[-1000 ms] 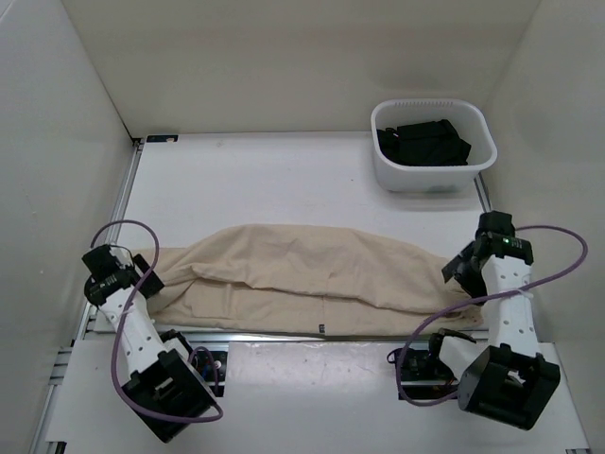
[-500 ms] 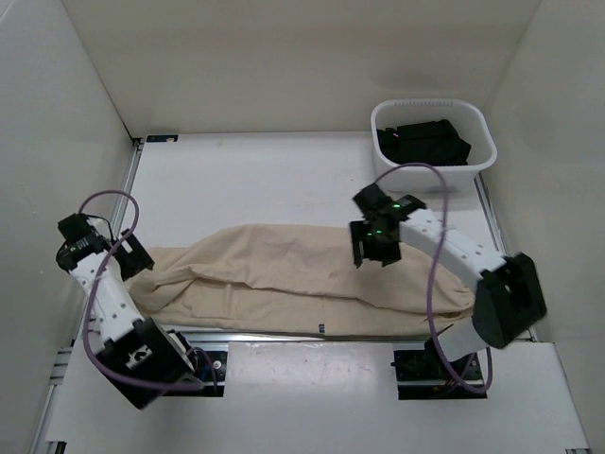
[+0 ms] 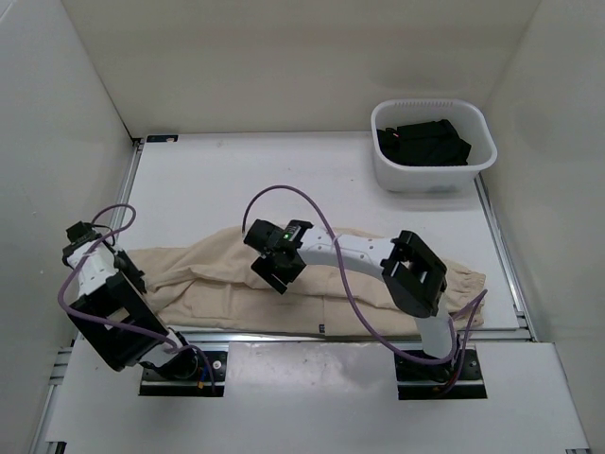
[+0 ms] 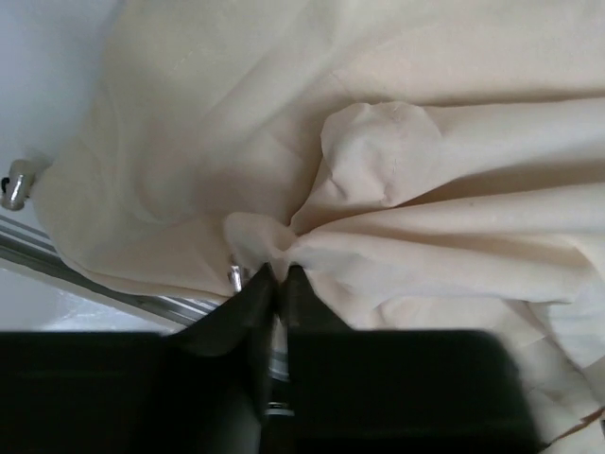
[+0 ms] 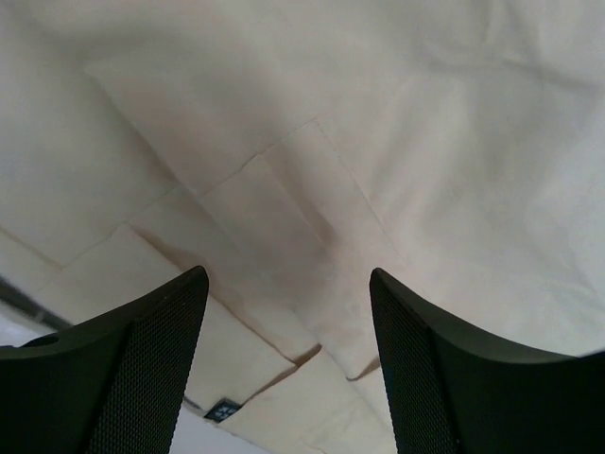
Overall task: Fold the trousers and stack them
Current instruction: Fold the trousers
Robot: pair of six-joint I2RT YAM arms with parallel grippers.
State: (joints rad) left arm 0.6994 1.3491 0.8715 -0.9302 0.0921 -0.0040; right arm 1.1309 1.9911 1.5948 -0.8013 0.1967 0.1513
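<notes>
The trousers (image 3: 213,274) lie stretched L-to-R across the near part of the table (image 3: 236,180), crumpled, w/ their near edge along the table's front. A small dark label (image 3: 321,328) sits on that edge, approx mid-length.

L gripper (image 3: 130,272) is at the trousers' L end, clenched on a small pinch of cloth. In the wrist view the fabric (image 4: 425,189) bunches into folds running out from the closed tips (image 4: 277,274).

R gripper (image 3: 277,263) is over the middle of the trousers, its arm reaching across the garment. Its fingers (image 5: 142,369) are spread wide w/ nothing btwn them, beige cloth (image 5: 302,142) & the label (image 5: 224,410) below. Can't tell if the tips touch the cloth.

A white basket (image 3: 435,178) w/ dark clothes (image 3: 425,142) inside sits at the far R, well apart from the trousers.
</notes>
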